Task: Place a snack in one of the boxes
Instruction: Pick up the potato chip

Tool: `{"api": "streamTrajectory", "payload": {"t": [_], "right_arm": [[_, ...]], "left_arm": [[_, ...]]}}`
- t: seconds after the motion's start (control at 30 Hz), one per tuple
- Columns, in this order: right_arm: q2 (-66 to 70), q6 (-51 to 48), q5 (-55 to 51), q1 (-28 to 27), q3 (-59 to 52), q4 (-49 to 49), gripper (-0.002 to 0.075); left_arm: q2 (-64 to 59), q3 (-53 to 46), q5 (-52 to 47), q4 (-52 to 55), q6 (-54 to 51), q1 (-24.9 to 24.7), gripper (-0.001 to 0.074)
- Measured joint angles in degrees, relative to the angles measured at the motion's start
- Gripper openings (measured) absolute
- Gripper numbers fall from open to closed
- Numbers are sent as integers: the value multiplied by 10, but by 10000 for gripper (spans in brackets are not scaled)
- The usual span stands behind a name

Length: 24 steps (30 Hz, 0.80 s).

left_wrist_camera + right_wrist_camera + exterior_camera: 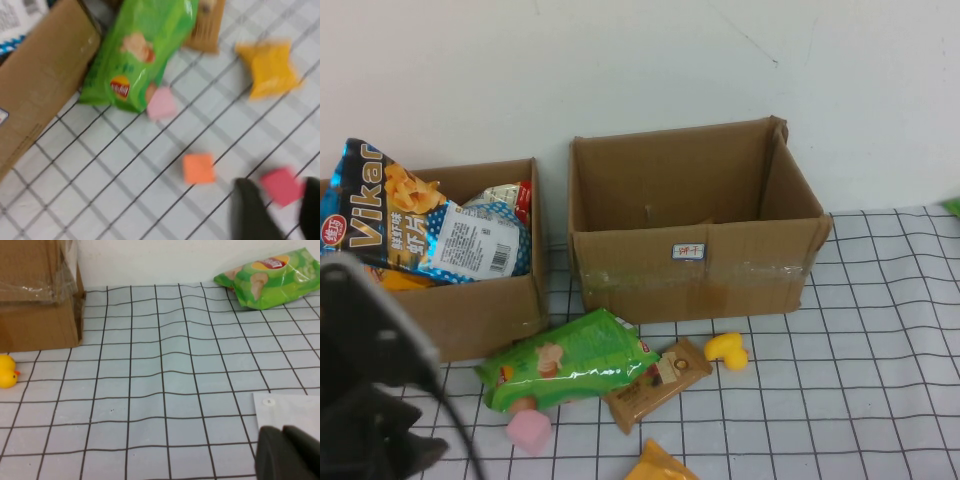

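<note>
Two open cardboard boxes sit side by side: the smaller box (470,300) holds a Vikan chip bag (405,215); the larger box (695,265) looks empty. A green chip bag (570,360) lies before them. The left gripper (280,210) hovers with fingers spread above a red block (281,186). The right gripper (290,452) hangs low, fingers pressed together.

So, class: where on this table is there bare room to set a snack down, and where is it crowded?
Free: the grid cloth right of the yellow duck, in front of the larger box. Crowded: by the smaller box, around the green bag, brown bar and pink cube, near the left gripper. The right gripper hangs over bare cloth.
</note>
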<state>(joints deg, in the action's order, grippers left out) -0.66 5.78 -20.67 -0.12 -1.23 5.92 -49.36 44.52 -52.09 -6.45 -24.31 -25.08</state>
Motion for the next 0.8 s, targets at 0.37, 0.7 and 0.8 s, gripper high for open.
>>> {"api": "streamTrajectory", "payload": {"t": [0.37, 0.7, 0.8], "right_arm": [[0, 0, 2, 0, 0, 0, -1], [0, 0, 4, 0, 0, 0, -1], [0, 0, 4, 0, 0, 0, -1]], "left_arm": [[-259, 11, 87, 323, 231, -181, 566], [-453, 106, 93, 399, 356, -195, 570], [-509, 143, 89, 382, 360, -195, 570]]}}
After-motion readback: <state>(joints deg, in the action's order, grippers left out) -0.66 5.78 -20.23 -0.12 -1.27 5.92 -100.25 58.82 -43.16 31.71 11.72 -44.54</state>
